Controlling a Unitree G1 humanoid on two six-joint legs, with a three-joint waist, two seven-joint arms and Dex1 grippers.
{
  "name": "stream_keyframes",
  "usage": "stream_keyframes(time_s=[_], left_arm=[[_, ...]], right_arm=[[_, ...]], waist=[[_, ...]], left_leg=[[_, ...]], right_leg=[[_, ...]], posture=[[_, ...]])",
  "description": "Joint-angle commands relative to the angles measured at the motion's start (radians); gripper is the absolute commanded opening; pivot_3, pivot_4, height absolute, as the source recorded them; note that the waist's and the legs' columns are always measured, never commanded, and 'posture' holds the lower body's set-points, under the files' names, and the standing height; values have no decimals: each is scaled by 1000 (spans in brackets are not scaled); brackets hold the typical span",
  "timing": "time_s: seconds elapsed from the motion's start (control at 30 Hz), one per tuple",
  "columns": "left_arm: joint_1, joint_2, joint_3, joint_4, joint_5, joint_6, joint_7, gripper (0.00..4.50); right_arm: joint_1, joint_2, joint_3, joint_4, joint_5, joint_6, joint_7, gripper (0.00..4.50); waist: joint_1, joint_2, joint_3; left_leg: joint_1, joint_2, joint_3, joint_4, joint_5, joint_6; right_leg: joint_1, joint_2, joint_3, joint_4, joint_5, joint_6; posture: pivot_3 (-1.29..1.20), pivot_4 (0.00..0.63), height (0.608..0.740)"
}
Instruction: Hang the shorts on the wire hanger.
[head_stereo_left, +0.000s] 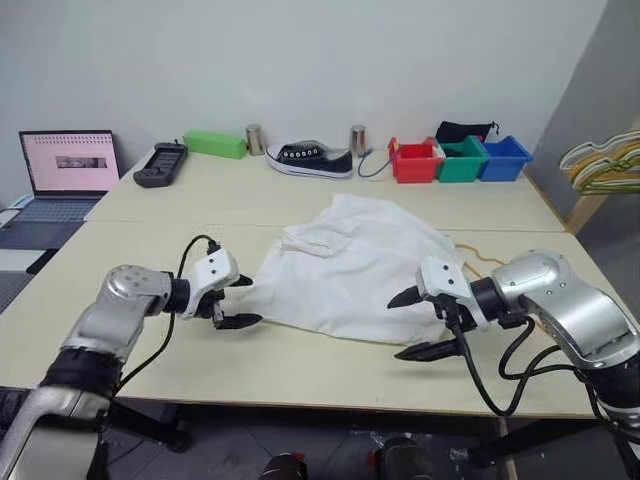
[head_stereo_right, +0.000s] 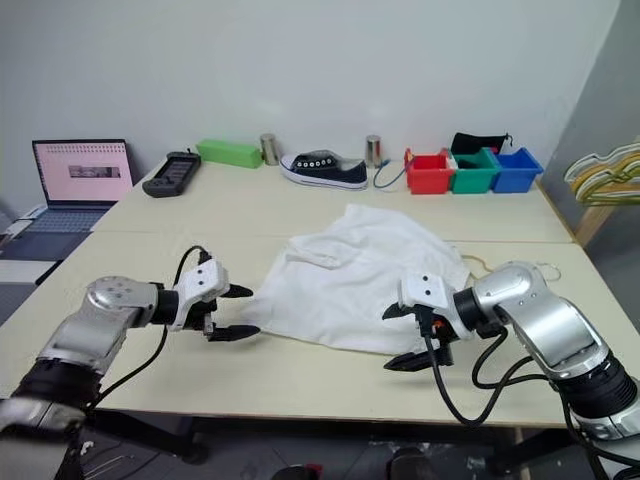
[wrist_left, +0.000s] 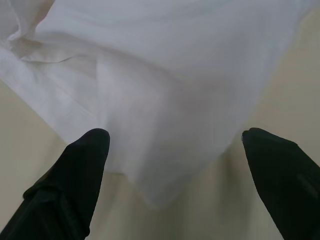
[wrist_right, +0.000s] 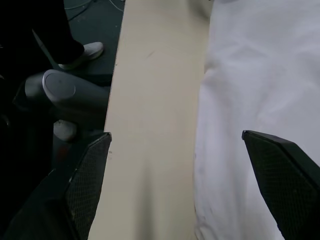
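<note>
Left gripper (head_stereo_left: 233, 300) open, empty, pointing at near-left corner of the shorts (head_stereo_left: 350, 265), corner just ahead between its fingertips. Shorts loosely spread and rumpled mid-table (head_stereo_left: 200, 350), long axis running left-right. Right gripper (head_stereo_left: 420, 322) open, empty, over the shorts' near-right edge. Left arm looks nearer to grasp.

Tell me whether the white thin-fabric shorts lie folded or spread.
Loosely spread and crumpled: the white thin-fabric shorts lie rumpled on the pale tabletop, with creases and a turned-over fold near their far edge.
</note>
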Motion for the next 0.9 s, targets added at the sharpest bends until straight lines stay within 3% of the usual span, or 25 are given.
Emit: stream_keyframes(time_s=[0.03, 0.2, 0.43, 0.7, 0.9], left_arm=[[-84, -28, -39, 161, 70, -127, -54, 4500], [-132, -64, -68, 292, 108, -200, -131, 4500], [-162, -81, -45, 381, 131, -245, -153, 3090], [-148, -41, -15, 382, 126, -258, -153, 1353], [-113, 4, 30, 348, 103, -238, -146, 130]], right_arm=[[-5, 0, -36, -62, 37, 48, -51, 4448], [0, -28, -46, -95, 68, 88, -80, 4448], [-4, -42, -39, -88, 76, 97, -117, 4500], [-29, -18, -11, -48, 70, 82, -149, 4500], [-53, 3, 16, 5, 50, 44, -151, 4500]], waist=[[-12, 0, 0], [-54, 0, 0], [-92, 0, 0], [-117, 0, 0], [-131, 0, 0]], left_leg=[[-1, 0, 0, 0, 0, 0], [-8, -1, -1, 0, 0, 0], [-7, -2, -3, 0, 0, 0], [-5, -2, -4, 0, 0, 0], [-5, -2, -5, 0, 0, 0]], right_leg=[[0, 0, 0, 0, 0, 1], [-2, 0, 0, 1, 2, 9], [1, -1, -1, 1, 1, 12], [2, -3, -2, 1, 0, 9], [2, -4, -2, 4, 4, 15]], posture=[[-289, 43, 740], [-331, 44, 740], [-337, 45, 740], [-310, 40, 740], [-277, 34, 740]])
